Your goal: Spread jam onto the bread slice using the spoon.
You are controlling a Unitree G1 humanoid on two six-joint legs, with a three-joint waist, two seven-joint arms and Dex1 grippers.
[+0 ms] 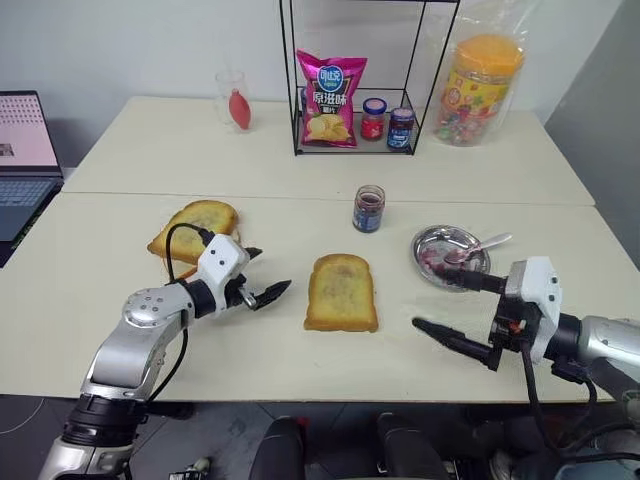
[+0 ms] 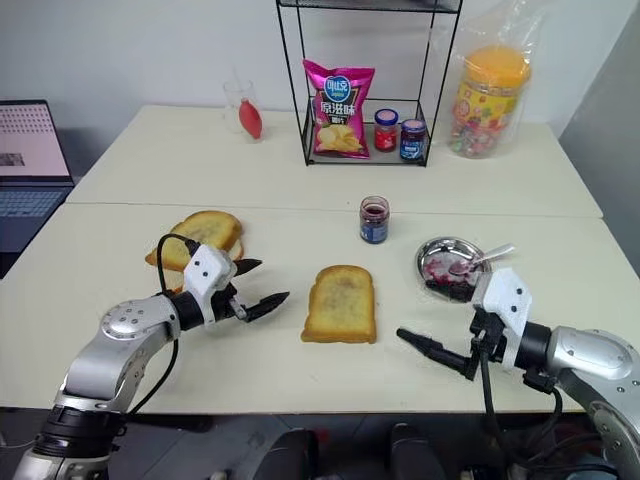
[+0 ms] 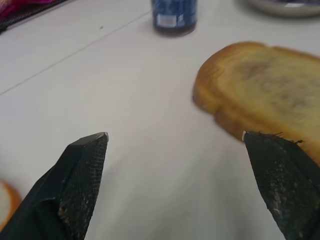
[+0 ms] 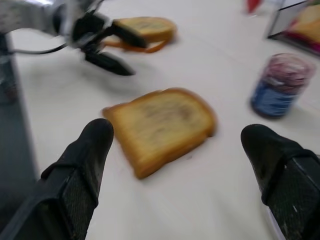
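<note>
On the pale surface (image 1: 300, 220), the spoon (image 1: 478, 247) rests in the metal dish (image 1: 432, 243), handle angled away and rightward, just beyond the empty, wide-open right gripper (image 1: 446, 306), the nearer arm, while the left gripper (image 1: 263, 275), also open, hovers beside the bread slice (image 1: 341, 292).

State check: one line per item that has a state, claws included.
Left claw: open, empty, beside the toast.
Right claw: open, empty.
Single golden toasted bread slice: flat on the table, no jam visible on it.
Small clear glass jam jar: upright, no lid on.
Small silver metal spoon: resting in the dish.
Round silver dish: jam-smeared.
</note>
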